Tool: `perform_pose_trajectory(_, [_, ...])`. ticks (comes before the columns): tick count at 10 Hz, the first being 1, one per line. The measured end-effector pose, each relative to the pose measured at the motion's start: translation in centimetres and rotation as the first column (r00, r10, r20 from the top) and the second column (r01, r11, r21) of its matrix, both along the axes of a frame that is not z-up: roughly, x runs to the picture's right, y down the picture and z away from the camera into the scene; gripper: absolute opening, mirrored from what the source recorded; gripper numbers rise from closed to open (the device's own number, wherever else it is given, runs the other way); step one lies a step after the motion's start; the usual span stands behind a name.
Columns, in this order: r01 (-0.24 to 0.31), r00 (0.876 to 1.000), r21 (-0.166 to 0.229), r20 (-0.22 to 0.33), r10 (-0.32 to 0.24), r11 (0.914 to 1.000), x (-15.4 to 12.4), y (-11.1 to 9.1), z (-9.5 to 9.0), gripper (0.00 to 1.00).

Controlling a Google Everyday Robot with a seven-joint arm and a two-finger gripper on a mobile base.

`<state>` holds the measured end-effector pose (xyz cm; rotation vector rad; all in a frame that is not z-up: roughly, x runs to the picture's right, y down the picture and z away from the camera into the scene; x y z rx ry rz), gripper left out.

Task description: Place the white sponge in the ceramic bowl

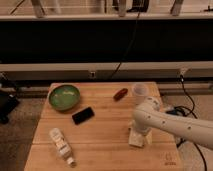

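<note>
The green ceramic bowl (pixel 64 96) sits at the back left of the wooden table (pixel 100 132). The white sponge (pixel 135 138) lies on the table's right side, mostly covered by my arm. My gripper (pixel 140 134) is at the end of the white arm, down at the sponge, far to the right of the bowl.
A black phone-like slab (pixel 83 115) lies right of the bowl. A white labelled bottle (pixel 61 145) lies on its side at the front left. A red-brown oblong object (pixel 120 94) and a translucent pale cup (pixel 140 93) stand at the back right. Cables hang behind the table.
</note>
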<state>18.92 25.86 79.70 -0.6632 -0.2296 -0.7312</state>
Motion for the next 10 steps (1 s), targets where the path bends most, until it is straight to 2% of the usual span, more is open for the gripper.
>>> perform_pose_trajectory(4, [0.023,0.999,-0.021,0.034,-0.023,0.9995,-0.03,0.62,0.18,0.8])
perform_pose_trajectory(5, [0.029,0.999,-0.023,0.046,-0.027,0.9993,-0.11,0.77,0.4,0.75])
perform_pose_trajectory(10, [0.041,0.995,-0.006,0.091,-0.04,0.9991,-0.87,0.78,-0.06,0.26])
